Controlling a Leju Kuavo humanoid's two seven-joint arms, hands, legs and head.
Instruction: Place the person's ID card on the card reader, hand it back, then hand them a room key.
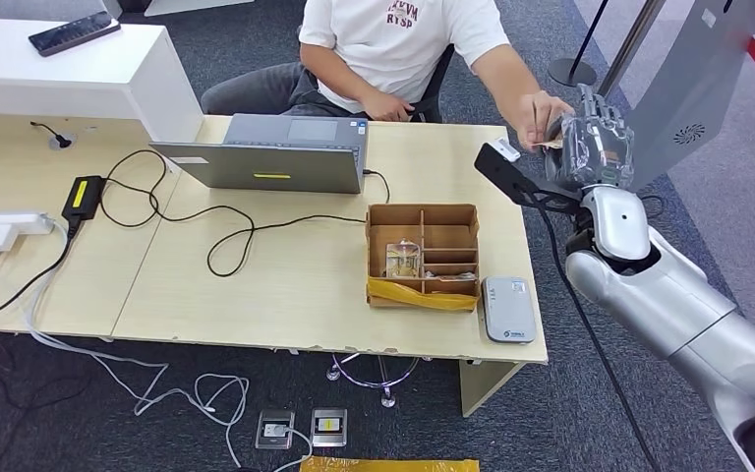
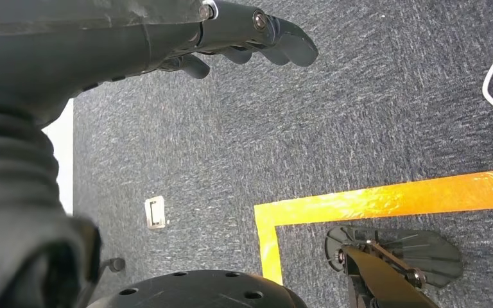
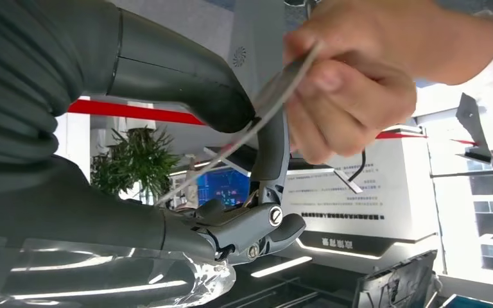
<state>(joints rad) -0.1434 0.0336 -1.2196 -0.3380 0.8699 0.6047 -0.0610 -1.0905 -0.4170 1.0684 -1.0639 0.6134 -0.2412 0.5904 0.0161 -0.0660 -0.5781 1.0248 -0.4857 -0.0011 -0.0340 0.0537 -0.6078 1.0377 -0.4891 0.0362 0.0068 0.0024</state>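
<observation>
- The ID card [image 3: 266, 96] is a thin card seen edge-on in the upper middle of the right wrist view, pinched between the right hand's thumb and a dark finger.
- The person's hand [image 3: 353, 83] grips the same card from the upper right.
- In the head view, the right hand [image 1: 595, 147] is raised at the upper right, past the table's far right corner, meeting the person's hand there.
- The card reader [image 1: 507, 308] lies flat at the lower right of the table [image 1: 206, 285], just right of the cardboard organiser [image 1: 423, 258].
- The left hand [image 2: 244, 38] hangs over grey carpet, fingers loosely curled, holding nothing.
- An open laptop [image 1: 275, 152] sits at the upper middle.
</observation>
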